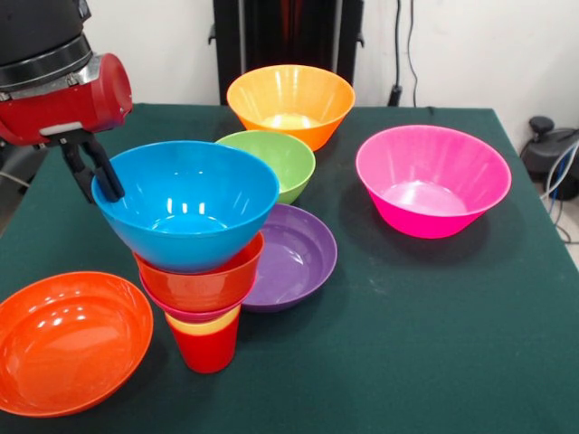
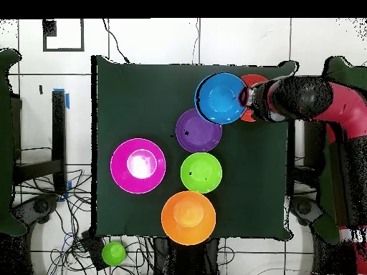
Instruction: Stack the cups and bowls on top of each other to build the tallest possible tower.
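Observation:
The tower stands at the front left: a red cup [image 1: 206,351] as base, a yellow cup rim [image 1: 204,325] in it, then a crimson-pink bowl [image 1: 185,314], an orange-red bowl [image 1: 204,280] and a blue bowl [image 1: 185,203] on top. My gripper [image 1: 101,194] is at the blue bowl's left rim, one finger inside and one outside, slightly apart. In the overhead view the gripper [image 2: 247,97] is at the right rim of the blue bowl [image 2: 221,98]. Loose bowls: purple [image 1: 294,258], green [image 1: 276,158], light orange [image 1: 289,99], magenta-pink [image 1: 432,181] and a wide orange one [image 1: 68,339].
The dark green table [image 1: 407,344] carries all the bowls. The purple bowl stands behind the tower, to the right. The wide orange bowl sits at the front left corner, close to the tower's base. A small green object [image 2: 113,253] lies off the table among cables.

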`<state>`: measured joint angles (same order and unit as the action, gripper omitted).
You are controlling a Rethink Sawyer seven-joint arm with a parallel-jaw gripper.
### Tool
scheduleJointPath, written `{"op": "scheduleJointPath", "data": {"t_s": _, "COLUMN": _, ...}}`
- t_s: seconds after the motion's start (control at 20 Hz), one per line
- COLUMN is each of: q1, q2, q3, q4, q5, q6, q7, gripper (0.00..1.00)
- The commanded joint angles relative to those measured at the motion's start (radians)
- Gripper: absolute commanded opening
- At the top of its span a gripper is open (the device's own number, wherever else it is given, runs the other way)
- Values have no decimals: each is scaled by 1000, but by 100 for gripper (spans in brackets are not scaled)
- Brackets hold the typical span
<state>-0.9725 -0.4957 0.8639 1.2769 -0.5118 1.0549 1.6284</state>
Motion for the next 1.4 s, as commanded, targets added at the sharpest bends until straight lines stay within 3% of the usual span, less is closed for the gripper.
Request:
{"op": "scheduleJointPath", "data": {"t_s": 0.05, "q1": 26, "q2": 45, "q3": -1, "q4": 33, "q5": -18, "q6": 3, "q7": -235, "gripper": 0}}
{"op": "scheduleJointPath", "data": {"t_s": 1.4, "q1": 23, "q2": 60, "q3": 5, "q4": 34, "q5": -1, "q6": -4, "q7": -224, "gripper": 0}}
